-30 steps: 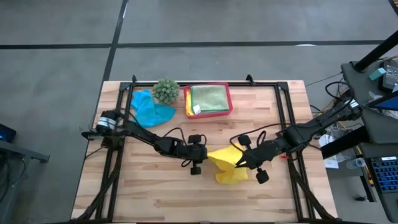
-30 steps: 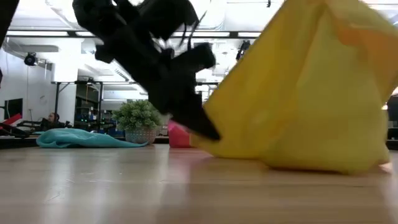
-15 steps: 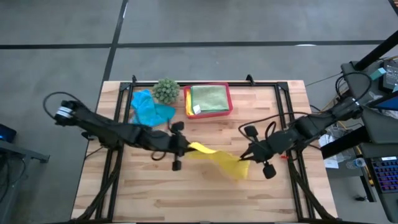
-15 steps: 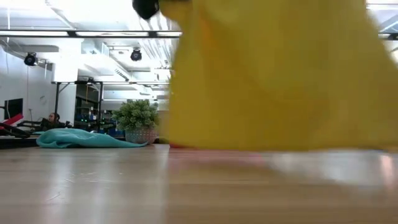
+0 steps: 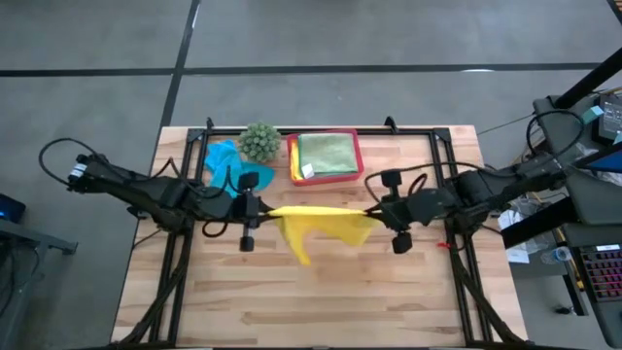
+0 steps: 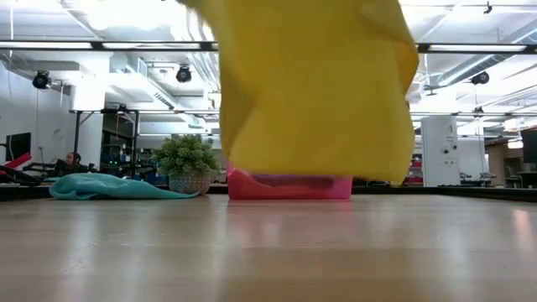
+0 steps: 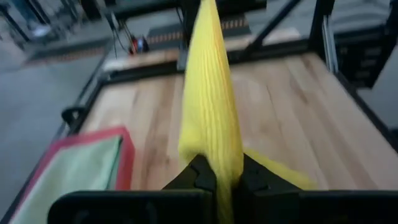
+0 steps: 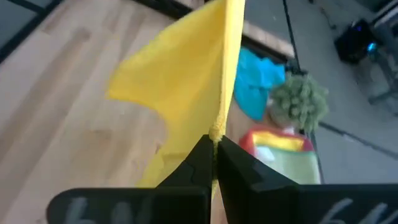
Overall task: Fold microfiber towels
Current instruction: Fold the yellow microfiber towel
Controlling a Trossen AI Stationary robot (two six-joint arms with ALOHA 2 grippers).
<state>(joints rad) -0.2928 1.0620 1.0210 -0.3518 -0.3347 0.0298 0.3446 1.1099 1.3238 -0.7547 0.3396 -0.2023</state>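
Low view puts a yellow towel (image 6: 315, 84) nearest, hanging clear of the table, filling the upper centre. Each claw pinches a top corner, the left gripper (image 5: 255, 208) and right gripper (image 5: 381, 212) pulling its edge taut, likely to spread it flat for folding. Beyond, upper centre, the tray (image 5: 356, 160) holds a green towel (image 5: 327, 153); a teal towel (image 5: 225, 170) lies crumpled left of it.

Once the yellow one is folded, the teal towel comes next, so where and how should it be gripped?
The teal towel lies crumpled flat beside the plant. Probably pinch its edge farthest from the plant, coming from above on the left arm's side, where the table lies bare.
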